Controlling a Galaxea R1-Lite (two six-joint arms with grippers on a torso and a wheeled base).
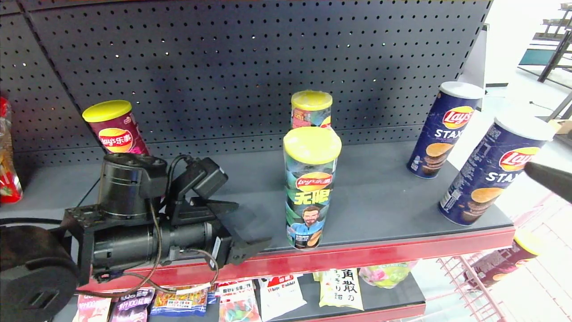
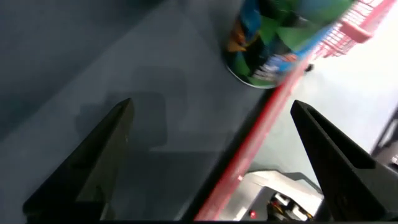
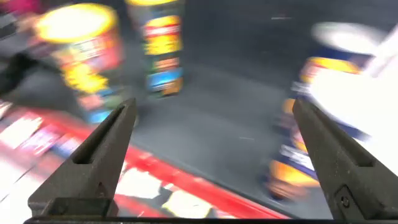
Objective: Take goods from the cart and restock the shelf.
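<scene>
A green can with a yellow lid (image 1: 310,188) stands upright near the red front edge of the grey shelf (image 1: 380,201); its base also appears in the left wrist view (image 2: 261,56). A second yellow-lidded can (image 1: 311,109) stands behind it, and a maroon can (image 1: 117,127) is at the back left. Two blue cans (image 1: 440,129) (image 1: 494,170) stand at the right. My left gripper (image 1: 252,223) (image 2: 211,106) is open and holds nothing, low over the shelf's front edge, left of the green can. My right gripper (image 3: 214,106) is open and holds nothing, facing the shelf from the right.
A pink wire cart (image 1: 464,277) sits low at the right with a maroon can (image 1: 505,259) in it. Snack bags (image 1: 277,295) lie on the lower shelf. A pegboard wall (image 1: 246,67) backs the shelf. Red bags (image 1: 6,156) stand at the far left.
</scene>
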